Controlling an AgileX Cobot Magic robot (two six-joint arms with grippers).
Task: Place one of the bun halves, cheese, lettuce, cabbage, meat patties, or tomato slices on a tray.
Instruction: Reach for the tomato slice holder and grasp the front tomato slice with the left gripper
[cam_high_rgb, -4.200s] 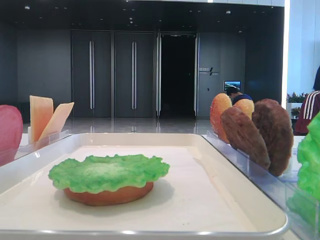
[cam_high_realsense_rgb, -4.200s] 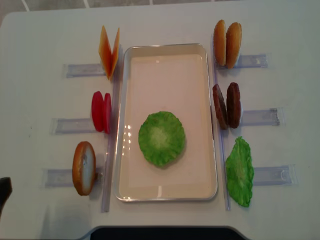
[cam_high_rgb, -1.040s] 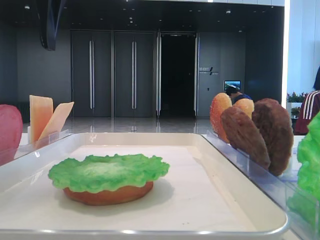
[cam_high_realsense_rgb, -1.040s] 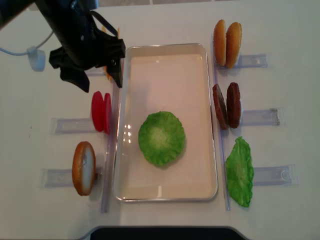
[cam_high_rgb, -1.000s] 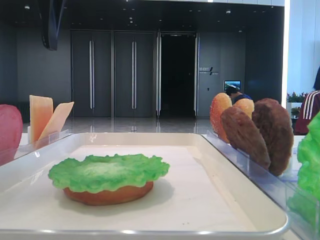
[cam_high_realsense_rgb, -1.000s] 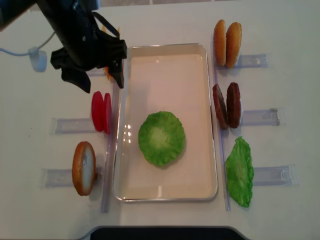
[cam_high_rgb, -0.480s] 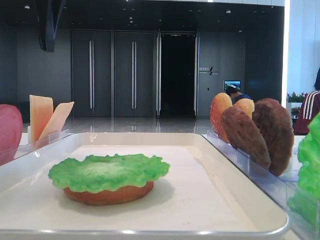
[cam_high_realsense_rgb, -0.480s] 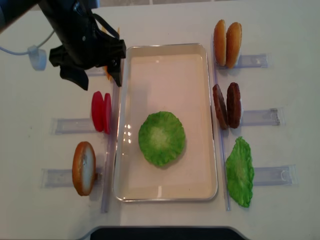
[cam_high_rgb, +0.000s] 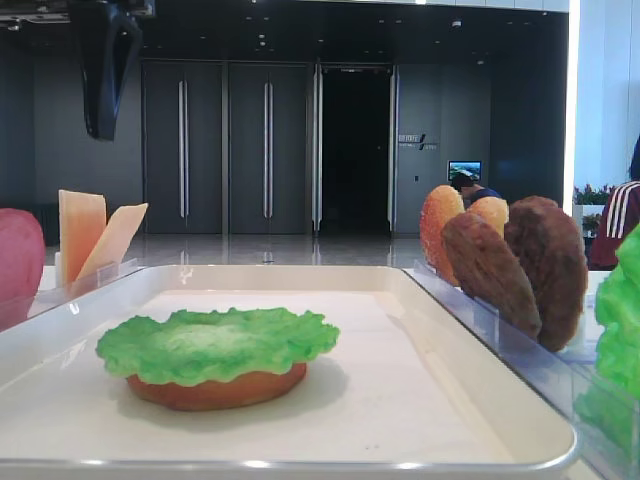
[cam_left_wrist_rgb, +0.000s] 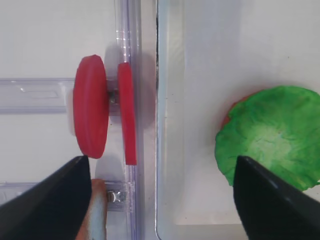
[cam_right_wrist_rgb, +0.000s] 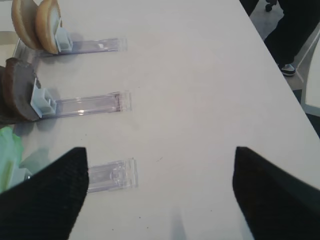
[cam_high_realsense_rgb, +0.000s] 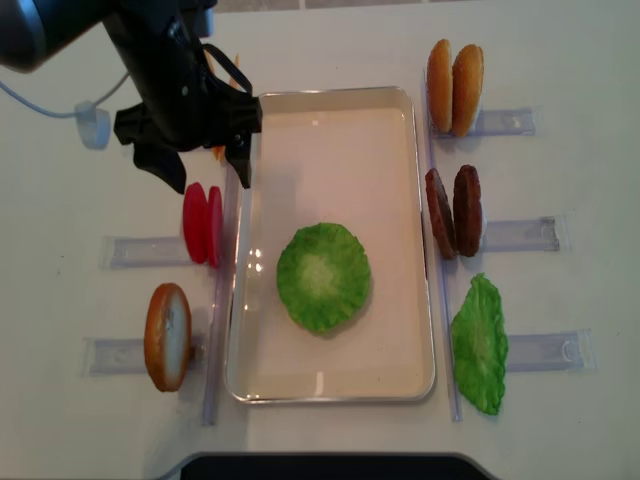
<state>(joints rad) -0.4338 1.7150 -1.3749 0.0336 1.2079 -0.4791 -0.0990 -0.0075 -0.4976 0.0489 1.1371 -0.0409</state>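
Observation:
A white tray holds a lettuce leaf lying on a bun half. My left gripper hangs open and empty over the tray's left rim, just behind two upright tomato slices. In the left wrist view the tomato slices stand ahead of the left gripper, and the lettuce lies to the right. The arm hides most of the cheese from above. My right gripper is open over bare table, right of the holders.
Clear holders flank the tray. On the left stands one bun half. On the right are two bun halves, two meat patties and a second lettuce leaf. A white cable clip hangs behind the left arm.
The left arm came in over the table and has since crept nearer the tomato slices, jaws still wide. Nothing on the table or tray has moved.

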